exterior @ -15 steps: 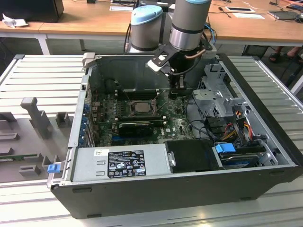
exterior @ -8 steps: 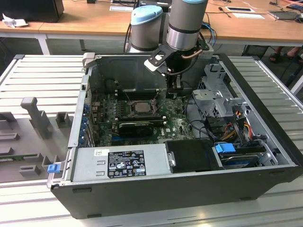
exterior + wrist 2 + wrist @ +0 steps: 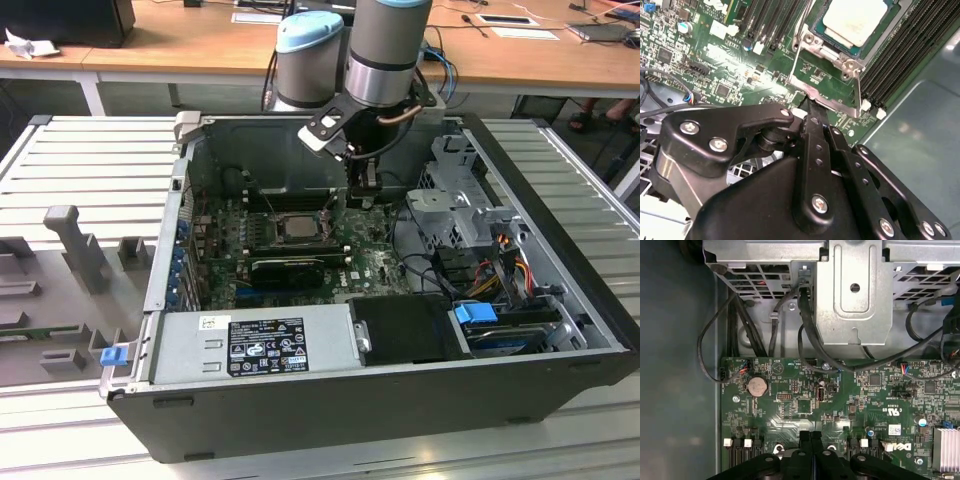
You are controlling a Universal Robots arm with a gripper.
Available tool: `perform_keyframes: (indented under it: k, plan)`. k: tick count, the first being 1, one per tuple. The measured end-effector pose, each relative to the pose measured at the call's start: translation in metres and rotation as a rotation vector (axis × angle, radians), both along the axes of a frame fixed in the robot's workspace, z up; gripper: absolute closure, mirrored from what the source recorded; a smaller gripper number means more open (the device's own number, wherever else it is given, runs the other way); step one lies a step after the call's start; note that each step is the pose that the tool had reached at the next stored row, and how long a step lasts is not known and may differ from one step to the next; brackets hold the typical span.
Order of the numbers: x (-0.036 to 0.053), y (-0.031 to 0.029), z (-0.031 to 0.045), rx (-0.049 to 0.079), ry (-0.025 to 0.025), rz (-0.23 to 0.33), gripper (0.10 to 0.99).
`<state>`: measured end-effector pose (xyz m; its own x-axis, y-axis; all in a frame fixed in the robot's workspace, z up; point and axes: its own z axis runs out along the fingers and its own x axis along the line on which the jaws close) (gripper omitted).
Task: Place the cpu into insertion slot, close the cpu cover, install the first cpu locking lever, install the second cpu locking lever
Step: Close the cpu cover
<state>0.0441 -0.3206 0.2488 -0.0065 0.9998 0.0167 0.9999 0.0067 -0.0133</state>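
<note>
Exterior view. An open computer case lies on its side on a ribbed metal desk. The arm comes down from the upper middle of the frame, and its claw reaches into the case over the green motherboard. The cpu sits in the insertion slot near the middle of the board, just to the exterior view's left of the claw. A grey power supply fills the lower part of the case.

Second wrist view. The cpu shows its pale metal top, seated flat. The cpu cover stands raised on the claw's side of the slot, leaving the chip uncovered. The claw is clenched, its two black fingers pressed together with nothing seen between them. The tip is just beside the raised cover; contact cannot be told. Whether the locking levers are latched cannot be told either. Long black memory slots run along both sides of the slot.

First wrist view. The fingers meet with only a thin seam between them. They stand over the board between white-tipped slot ends. Beyond them on the board sits a round coin battery. Further off, black cables run to a grey metal bracket.
</note>
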Motion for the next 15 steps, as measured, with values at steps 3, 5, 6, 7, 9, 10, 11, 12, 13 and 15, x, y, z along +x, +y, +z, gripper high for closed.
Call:
perform_keyframes:
  k: [3, 5, 6, 7, 9, 10, 11, 12, 13, 15]
  plan:
    - [-0.0084, -0.0004, 0.0, 0.001, 0.0, 0.0, 0.98]
    - [-0.0154, -0.0004, 0.0, 0.001, -0.0001, 0.0, 0.98]
    - [-0.0185, -0.0004, -0.0001, 0.001, -0.0003, 0.0, 0.98]
    - [-0.0234, -0.0005, -0.0002, 0.001, -0.0008, 0.0, 0.98]
    - [-0.0277, -0.0004, -0.0007, 0.001, -0.0012, 0.0, 0.98]
    - [-0.0312, -0.0004, -0.0008, 0.001, -0.0014, 0.0, 0.98]
    - [-0.038, -0.0005, -0.0011, 0.001, -0.0022, 0.0, 0.98]
    - [-0.0408, -0.0004, -0.0015, 0.001, -0.0024, 0.0, 0.98]
    - [-0.042, -0.0004, -0.002, 0.001, -0.0025, 0.0, 0.98]
    - [-0.044, -0.0005, -0.0045, 0.001, -0.0028, 0.0, 0.98]
